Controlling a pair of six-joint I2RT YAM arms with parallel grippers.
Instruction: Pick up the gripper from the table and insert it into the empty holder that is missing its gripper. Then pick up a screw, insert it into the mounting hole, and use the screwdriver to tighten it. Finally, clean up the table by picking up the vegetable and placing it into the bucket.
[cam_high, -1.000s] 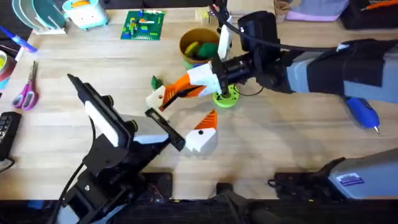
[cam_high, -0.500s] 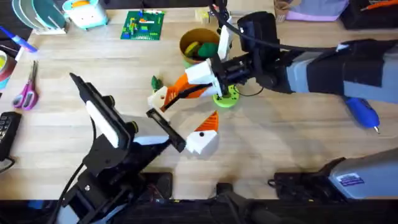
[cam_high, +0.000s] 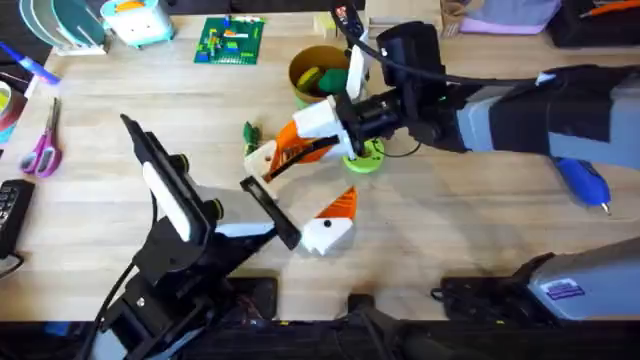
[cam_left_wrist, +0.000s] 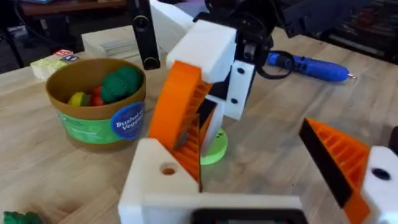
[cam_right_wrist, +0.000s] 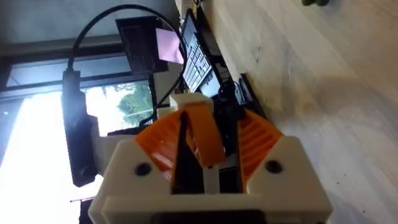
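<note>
Insertion step in hand. Your right tool pinches the gripper between its orange pads and holds it against the holder of the left tool, which stands spread. Right arm reaches across the surface, wrist low. Next: line the wedge up, then press it home.

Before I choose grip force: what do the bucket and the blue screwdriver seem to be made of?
The bucket looks like thin matte card or plastic, tan with a printed green-and-blue label; the look doesn't settle which. The screwdriver looks like smooth, slightly glossy moulded blue plastic with a thin metal bit at its tip.
</note>
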